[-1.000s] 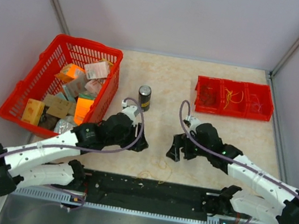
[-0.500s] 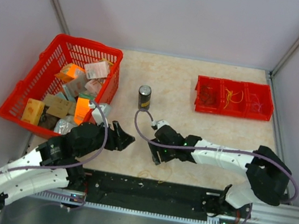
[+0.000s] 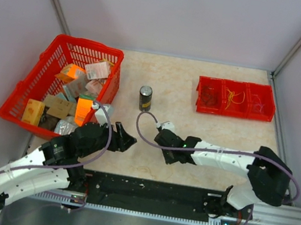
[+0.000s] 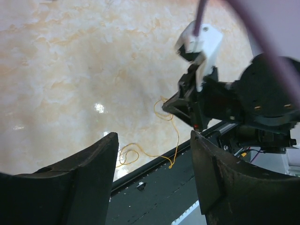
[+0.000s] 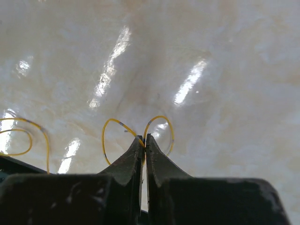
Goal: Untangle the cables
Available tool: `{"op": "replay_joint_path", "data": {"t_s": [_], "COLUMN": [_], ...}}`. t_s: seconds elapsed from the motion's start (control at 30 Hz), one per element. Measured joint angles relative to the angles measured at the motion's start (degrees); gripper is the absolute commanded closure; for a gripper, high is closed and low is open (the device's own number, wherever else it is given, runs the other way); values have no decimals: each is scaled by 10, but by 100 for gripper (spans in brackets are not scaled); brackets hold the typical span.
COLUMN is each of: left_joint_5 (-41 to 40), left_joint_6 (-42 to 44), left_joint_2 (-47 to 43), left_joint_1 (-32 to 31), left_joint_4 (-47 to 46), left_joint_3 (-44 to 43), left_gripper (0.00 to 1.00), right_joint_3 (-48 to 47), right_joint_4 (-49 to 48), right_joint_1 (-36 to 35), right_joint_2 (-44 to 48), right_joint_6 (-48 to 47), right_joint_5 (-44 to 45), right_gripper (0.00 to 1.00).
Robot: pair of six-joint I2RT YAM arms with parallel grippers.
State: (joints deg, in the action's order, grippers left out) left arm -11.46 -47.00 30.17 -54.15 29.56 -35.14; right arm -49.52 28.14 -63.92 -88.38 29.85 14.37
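The cables show as a hair-thin yellow wire on the marble tabletop. In the right wrist view it makes two small loops (image 5: 110, 133) on either side of my right gripper (image 5: 144, 138), which is shut on the wire where the loops meet. I cannot make out a black wire. In the left wrist view the same yellow wire (image 4: 176, 136) trails from the right gripper (image 4: 171, 107) down to the table's front edge. My left gripper (image 4: 153, 136) hangs open above it, nothing between its fingers. From above, the left gripper (image 3: 127, 141) and right gripper (image 3: 167, 154) sit apart near the front middle.
A red basket (image 3: 87, 42) full of small boxes stands at the left. A dark can (image 3: 145, 98) stands upright behind the grippers. A red three-bin tray (image 3: 236, 82) is at the back right. A black rail (image 3: 149, 190) runs along the front edge.
My right arm has come down at the front middle, and its jaws have gone from open to shut on the yellow wire. The left arm has drawn back to the left.
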Motion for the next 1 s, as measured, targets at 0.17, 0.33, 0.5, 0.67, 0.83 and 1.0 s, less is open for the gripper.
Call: {"op": "replay_joint_path", "data": {"t_s": [0.17, 0.33, 0.5, 0.67, 0.83, 1.0], "left_joint_5": [0, 0, 3, 27, 66, 93], "left_joint_6": [6, 11, 12, 14, 21, 35], "left_joint_2": [4, 11, 11, 33, 80, 116], "left_joint_1": [0, 0, 0, 0, 0, 0], "left_joint_4": [0, 0, -17, -36, -67, -89], "left_joint_3": [0, 0, 11, 26, 26, 25], "left_gripper": [34, 34, 32, 31, 31, 31], "right_joint_3": [-7, -73, -164, -291, -388, -444], "right_joint_4": [24, 30, 47, 55, 56, 59], "right_joint_1": [51, 201, 313, 419, 506, 551], "right_joint_2": [108, 207, 236, 198, 133, 66], "right_joint_6": [-10, -34, -66, -95, -104, -106], "right_joint_5": [37, 64, 87, 108, 119, 130], "right_gripper": [100, 100, 100, 100, 100, 100]}}
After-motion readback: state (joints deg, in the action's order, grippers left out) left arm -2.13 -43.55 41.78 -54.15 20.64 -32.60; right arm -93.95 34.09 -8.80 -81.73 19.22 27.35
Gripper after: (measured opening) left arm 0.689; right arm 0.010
